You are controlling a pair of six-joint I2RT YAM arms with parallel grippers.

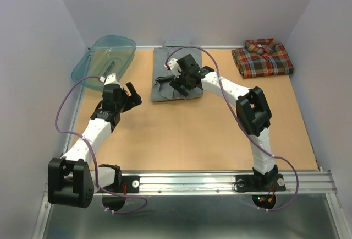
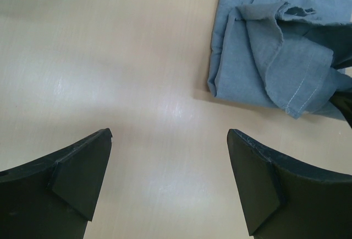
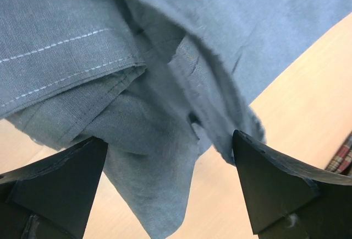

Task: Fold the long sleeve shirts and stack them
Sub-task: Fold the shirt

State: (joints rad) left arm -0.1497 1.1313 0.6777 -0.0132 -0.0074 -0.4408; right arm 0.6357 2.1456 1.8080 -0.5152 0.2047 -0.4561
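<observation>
- While the right end effector (image 3: 169,140) hangs low over the grey shirt (image 1: 160,63), its jaws stand wide apart. Rumpled cloth fills the gap between them, and neither finger pinches it.
- That grey shirt lies at the far middle of the bench (image 1: 181,134), roughly folded into a rectangle with its collar end toward the back wall. Its near part is loose: a stitched hem and several soft folds bunch up in the right wrist view.
- Spread just as wide and holding nothing, the left end effector (image 2: 169,137) is over bare bench. It is near the left side of the grey shirt's near corner and clear of the cloth.
- Red, orange and dark blue, the plaid shirt (image 1: 262,58) lies neatly folded with its collar showing at the far right corner of the bench. It is well apart from the grey one, and a sliver of it shows at the right edge of the right wrist view.
- At the far left corner, beyond the left arm, sits the teal basin (image 1: 104,57).
</observation>
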